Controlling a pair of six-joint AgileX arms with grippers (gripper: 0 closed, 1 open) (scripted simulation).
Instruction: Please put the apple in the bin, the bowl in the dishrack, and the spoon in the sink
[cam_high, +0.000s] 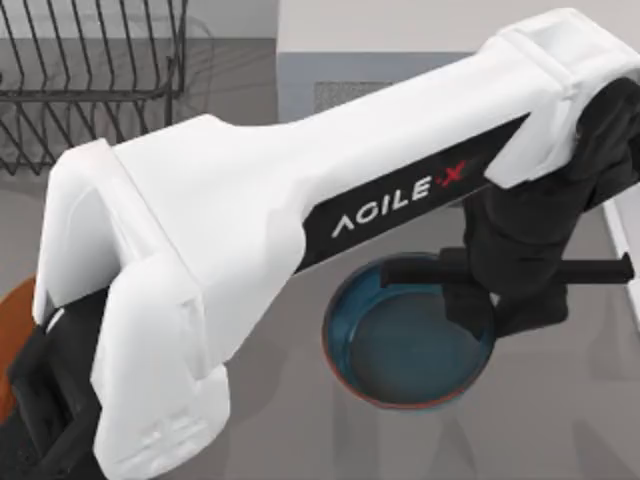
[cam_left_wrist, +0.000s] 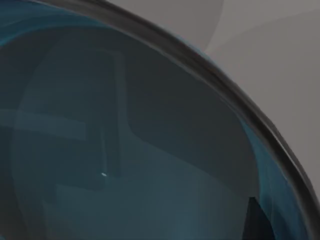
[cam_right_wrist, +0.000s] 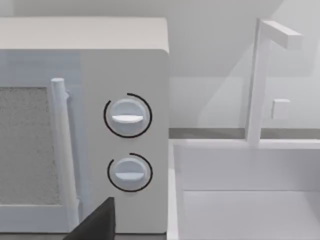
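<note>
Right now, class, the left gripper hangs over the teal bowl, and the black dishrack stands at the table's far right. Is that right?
One thing is wrong: the dishrack stands at the far left, not the far right, as the top view shows. The rest holds: the left gripper hangs over the teal bowl.
</note>
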